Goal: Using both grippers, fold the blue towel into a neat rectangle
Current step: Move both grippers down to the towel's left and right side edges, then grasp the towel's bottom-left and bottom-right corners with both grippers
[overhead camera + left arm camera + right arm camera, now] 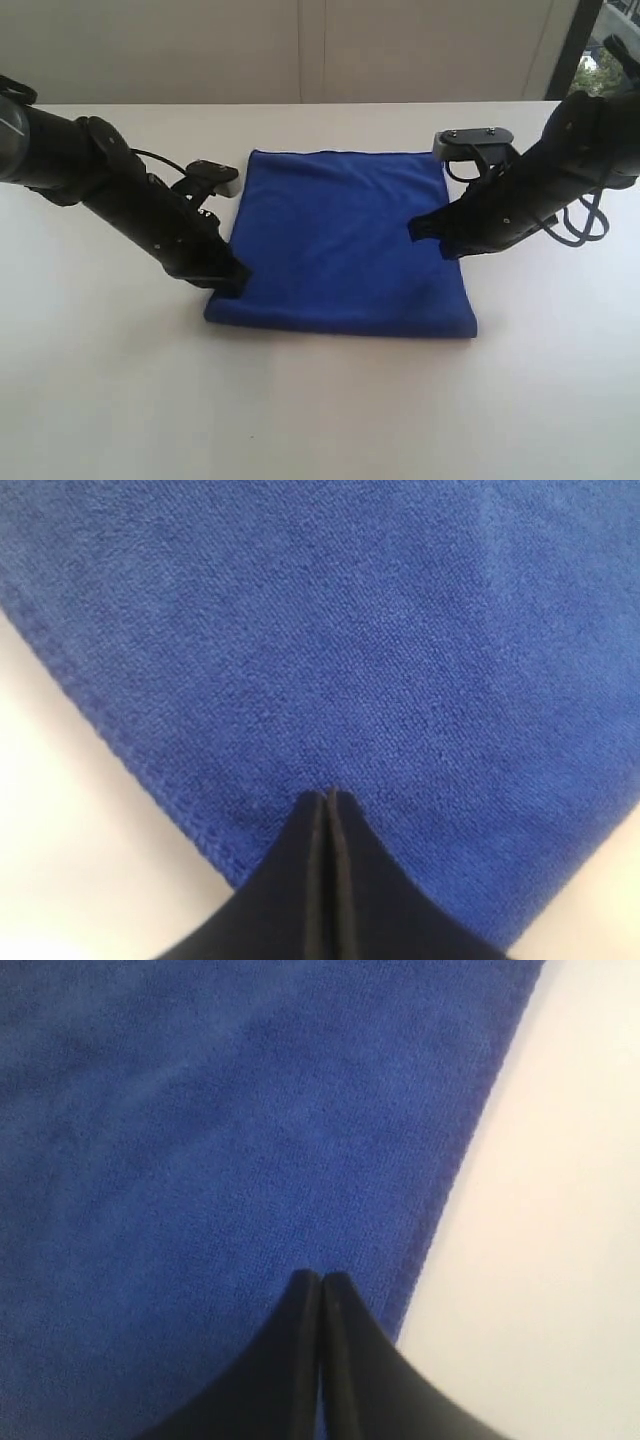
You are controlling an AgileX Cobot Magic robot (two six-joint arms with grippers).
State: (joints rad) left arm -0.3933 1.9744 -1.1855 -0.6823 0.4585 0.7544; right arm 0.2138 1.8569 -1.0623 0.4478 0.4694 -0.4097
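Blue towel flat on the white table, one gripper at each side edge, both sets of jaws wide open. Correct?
Not quite: the jaws are shut, not open. Both wrist views show the left gripper and right gripper with jaws pressed together over the blue towel. The rest stands.

white tabletop (pixel 320 410), pale panelled wall (pixel 300 50) behind, window (pixel 610 55) at right, even light

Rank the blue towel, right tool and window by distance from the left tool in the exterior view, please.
1. blue towel, beneath the left tool.
2. right tool, across the towel.
3. window, far upper-right corner.
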